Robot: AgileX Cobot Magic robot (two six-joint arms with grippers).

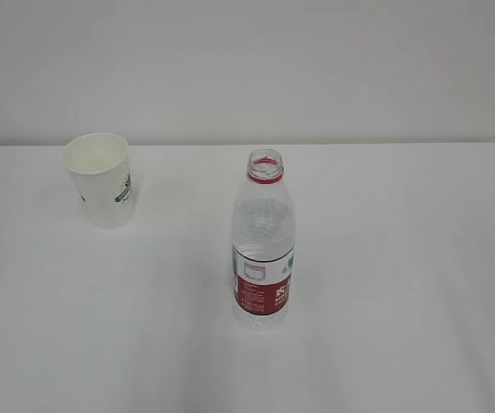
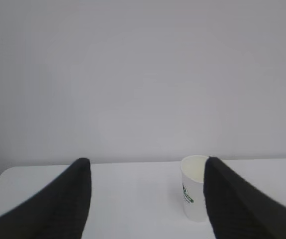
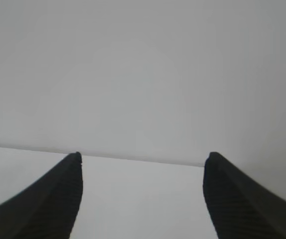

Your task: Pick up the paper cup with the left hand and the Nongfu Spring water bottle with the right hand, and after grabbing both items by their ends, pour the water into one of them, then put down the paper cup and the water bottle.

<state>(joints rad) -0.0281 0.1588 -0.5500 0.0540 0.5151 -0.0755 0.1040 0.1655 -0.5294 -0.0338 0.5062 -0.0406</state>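
Observation:
A white paper cup (image 1: 101, 179) with a green logo stands upright at the table's back left. The capless Nongfu Spring water bottle (image 1: 263, 243), clear with a red neck ring and red label, stands upright near the middle, holding water up to its shoulder. Neither arm shows in the exterior view. In the left wrist view my left gripper (image 2: 146, 163) is open, and the paper cup (image 2: 193, 186) stands farther off, just inside the right finger (image 2: 232, 199), partly hidden by it. My right gripper (image 3: 143, 158) is open over bare table, with the bottle out of its view.
The white table (image 1: 402, 258) runs back to a plain white wall (image 1: 247, 69). Its far edge shows in both wrist views, and its left corner (image 2: 3, 174) shows in the left wrist view.

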